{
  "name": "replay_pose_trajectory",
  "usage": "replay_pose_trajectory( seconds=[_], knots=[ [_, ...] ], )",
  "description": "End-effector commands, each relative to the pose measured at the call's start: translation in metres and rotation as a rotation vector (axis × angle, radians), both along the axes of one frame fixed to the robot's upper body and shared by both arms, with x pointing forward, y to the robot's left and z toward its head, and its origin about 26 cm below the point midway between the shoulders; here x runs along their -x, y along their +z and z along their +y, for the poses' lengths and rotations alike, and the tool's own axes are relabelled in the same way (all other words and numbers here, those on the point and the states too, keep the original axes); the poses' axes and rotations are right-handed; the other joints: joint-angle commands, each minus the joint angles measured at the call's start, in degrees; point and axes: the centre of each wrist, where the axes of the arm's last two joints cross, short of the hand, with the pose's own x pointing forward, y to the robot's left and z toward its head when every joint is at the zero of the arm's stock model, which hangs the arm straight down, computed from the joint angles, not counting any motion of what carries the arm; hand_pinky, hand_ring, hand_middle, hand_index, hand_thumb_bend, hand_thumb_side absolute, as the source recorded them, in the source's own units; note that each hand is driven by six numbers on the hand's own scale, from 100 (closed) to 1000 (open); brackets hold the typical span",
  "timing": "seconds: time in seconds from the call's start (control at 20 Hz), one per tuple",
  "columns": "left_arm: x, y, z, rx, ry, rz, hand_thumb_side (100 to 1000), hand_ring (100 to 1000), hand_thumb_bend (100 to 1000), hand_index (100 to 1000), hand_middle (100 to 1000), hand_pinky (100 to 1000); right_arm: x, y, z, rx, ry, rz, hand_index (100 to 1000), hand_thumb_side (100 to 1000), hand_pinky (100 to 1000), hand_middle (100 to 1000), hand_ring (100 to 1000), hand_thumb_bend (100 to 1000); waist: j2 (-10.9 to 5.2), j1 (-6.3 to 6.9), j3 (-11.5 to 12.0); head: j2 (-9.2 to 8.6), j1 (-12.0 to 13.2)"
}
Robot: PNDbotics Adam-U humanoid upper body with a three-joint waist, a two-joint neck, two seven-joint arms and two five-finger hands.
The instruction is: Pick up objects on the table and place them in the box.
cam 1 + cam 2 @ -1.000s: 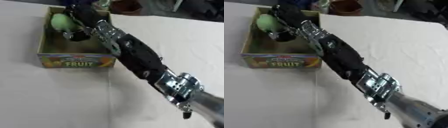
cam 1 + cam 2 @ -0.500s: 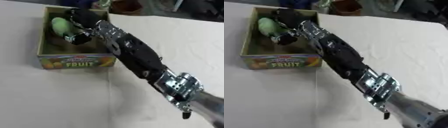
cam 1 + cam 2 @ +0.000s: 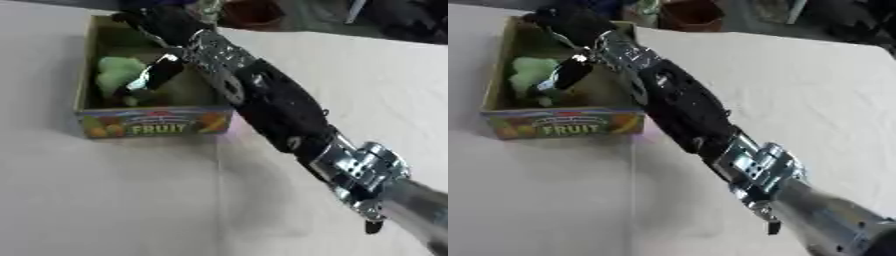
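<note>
Pale cloth-covered table (image 3: 105, 200), dim clutter along the far edge. Near the far left corner, a cardboard box (image 3: 153, 122) printed FRUIT on its front wall. Reaching across from the lower right, the right arm, its right hand (image 3: 157, 75) over the open box. Inside, a light green object (image 3: 118, 80), lumpy, too blurred to name, lying toward the left wall, at or near the floor. Thumb or a finger lying just beside the green object, touching or nearly so; whether curled round it or already let go, impossible to tell. Left hand nowhere in sight. Judged by this: the green item delivered or all but delivered, release perhaps not finished. No other loose objects visible on the table, so probably little or nothing left to collect.
</note>
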Motion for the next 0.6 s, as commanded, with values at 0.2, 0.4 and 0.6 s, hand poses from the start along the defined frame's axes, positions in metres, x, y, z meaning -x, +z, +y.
replay_pose_trajectory(
  seconds=[0.2, 0.4, 0.6],
  knots=[
    [0.005, 0.007, 0.004, -0.021, 0.02, -0.014, 753, 428, 100, 587, 457, 444, 0.026, 0.046, -0.006, -0.115, 0.071, -0.11, 1000, 818, 853, 848, 955, 638, -1.73, 0.61, -0.97, -0.22, 1.06],
    [0.006, 0.006, 0.006, -0.02, 0.035, -0.011, 753, 428, 100, 587, 457, 444, 0.06, 0.069, -0.011, -0.248, 0.156, -0.135, 1000, 821, 860, 834, 946, 596, -2.1, 0.7, -1.72, -0.02, 2.11],
    [0.006, 0.006, 0.006, -0.02, 0.037, -0.011, 753, 428, 100, 587, 457, 444, 0.077, 0.077, -0.01, -0.293, 0.18, -0.112, 1000, 821, 860, 834, 946, 596, -2.15, 0.68, -1.78, 0.02, 2.22]
  ],
)
